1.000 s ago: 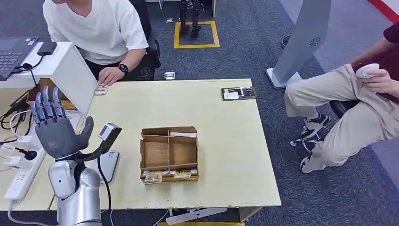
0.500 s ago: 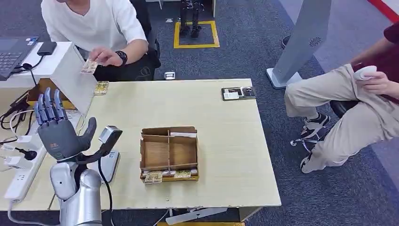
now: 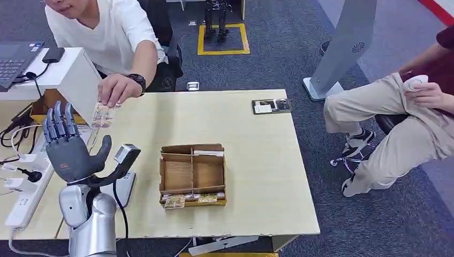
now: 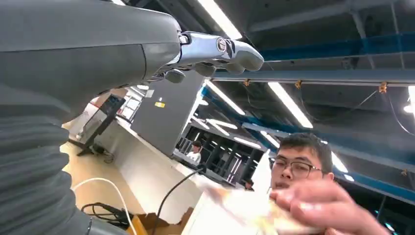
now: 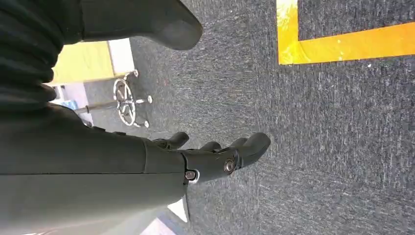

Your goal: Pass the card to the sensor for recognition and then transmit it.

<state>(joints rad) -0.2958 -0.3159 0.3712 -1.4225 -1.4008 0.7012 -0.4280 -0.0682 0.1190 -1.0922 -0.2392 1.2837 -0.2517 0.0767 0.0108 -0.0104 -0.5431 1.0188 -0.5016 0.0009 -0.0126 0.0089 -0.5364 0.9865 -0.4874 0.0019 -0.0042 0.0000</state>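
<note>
My left hand (image 3: pixel 67 145) is raised at the table's left end, palm up, fingers spread and empty. A person in a white shirt holds a card (image 3: pixel 101 115) out just above and beyond my fingertips, close but apart from them. In the left wrist view my left hand (image 4: pixel 117 44) has its fingers straight, and the person's blurred hand holds the card (image 4: pixel 244 208) nearby. My grey wrist camera stands on a dark stalk right of my palm, over a flat grey device (image 3: pixel 123 187). My right hand (image 5: pixel 210 159) hangs over dark carpet, fingers nearly straight, holding nothing.
A cardboard tray (image 3: pixel 193 174) with dividers sits mid-table, with cards along its near edge. A dark card holder (image 3: pixel 272 106) lies at the far right of the table (image 3: pixel 257 160). A white box (image 3: pixel 80 80) and cables stand to my left. A second person sits at the right.
The person has brought the card over from the table's far edge to just above my left fingertips. My left hand has sunk slightly.
</note>
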